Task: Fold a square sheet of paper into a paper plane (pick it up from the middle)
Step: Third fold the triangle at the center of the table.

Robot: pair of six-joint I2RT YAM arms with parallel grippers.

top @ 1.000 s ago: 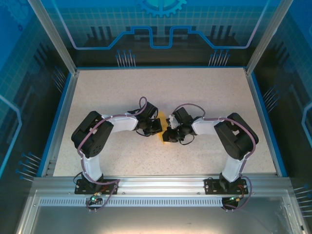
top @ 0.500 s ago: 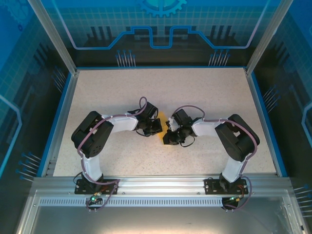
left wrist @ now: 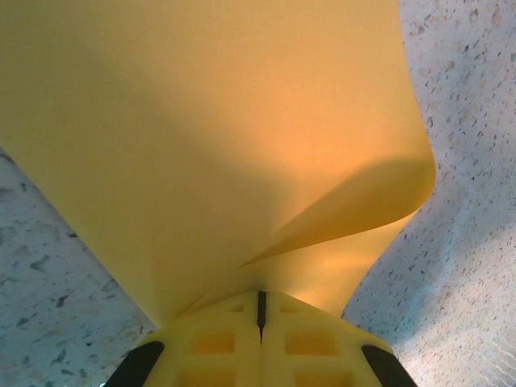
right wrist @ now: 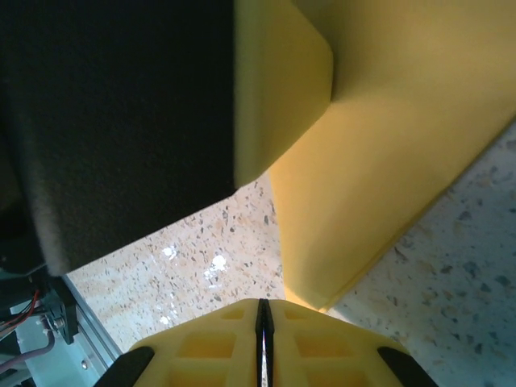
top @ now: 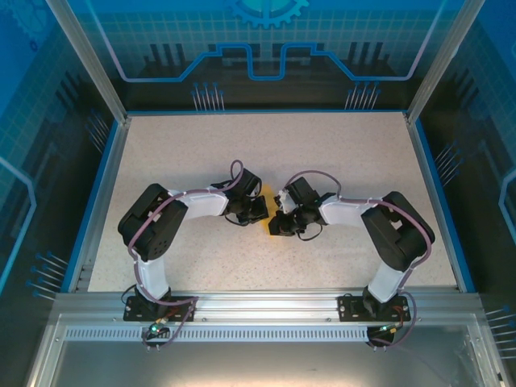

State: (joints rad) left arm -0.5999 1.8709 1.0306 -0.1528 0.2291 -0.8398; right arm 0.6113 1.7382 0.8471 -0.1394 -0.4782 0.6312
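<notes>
Orange-yellow paper (left wrist: 218, 137) rises from the tips of the left hand (left wrist: 260, 306) as a broad, smooth sheet. One layer curls over at the right into a soft, rounded lip, and a shallow crease runs from that lip down to the fingertips. The left hand's two yellow fingers (left wrist: 214, 343) are pressed together with only a thin dark seam between them, and the paper is pinched in that seam.

From the right wrist, the paper (right wrist: 403, 137) slants down from the upper right, and its lower edge ends just beside the tips of the right hand (right wrist: 262, 314). Those fingers are slightly apart. Whether they grip the paper's edge cannot be told. The dark body of the left hand (right wrist: 113, 121) sits close at the upper left, with one yellow finger against the sheet.

From above, the paper (top: 268, 226) is a small yellow patch between the left hand (top: 256, 211) and the right hand (top: 278, 226). They meet near the middle of the speckled beige surface (top: 322, 153), both arms bent inward from their bases at the near edge. A blue rim (top: 266, 112) borders the surface.
</notes>
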